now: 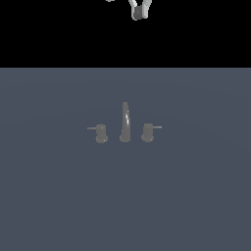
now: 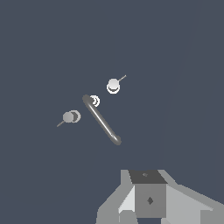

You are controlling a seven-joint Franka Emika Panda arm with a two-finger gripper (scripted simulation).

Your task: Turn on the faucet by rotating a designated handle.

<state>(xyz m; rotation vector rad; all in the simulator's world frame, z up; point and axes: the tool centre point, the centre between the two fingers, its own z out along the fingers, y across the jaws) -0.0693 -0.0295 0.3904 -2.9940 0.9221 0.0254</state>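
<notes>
I am hanging high above the tabletop (image 1: pixel 49 196); my gripper (image 1: pixel 139 11) is cropped, so I cannot tell its opening. The handle (image 1: pixel 148 132) is sitting at the exterior view's right of the faucet (image 1: pixel 125 125); I should be descending beside its lever to push sideways.

Simulator render, no real room; flat slate-blue surface (image 1: pixel 59 196) meets pure black void at 12 o'clock; no walls or furnishings; lone dull-grey faucet (image 1: pixel 125 122) standing mid-surface; uniform shading, untextured, blocky geometry.
</notes>
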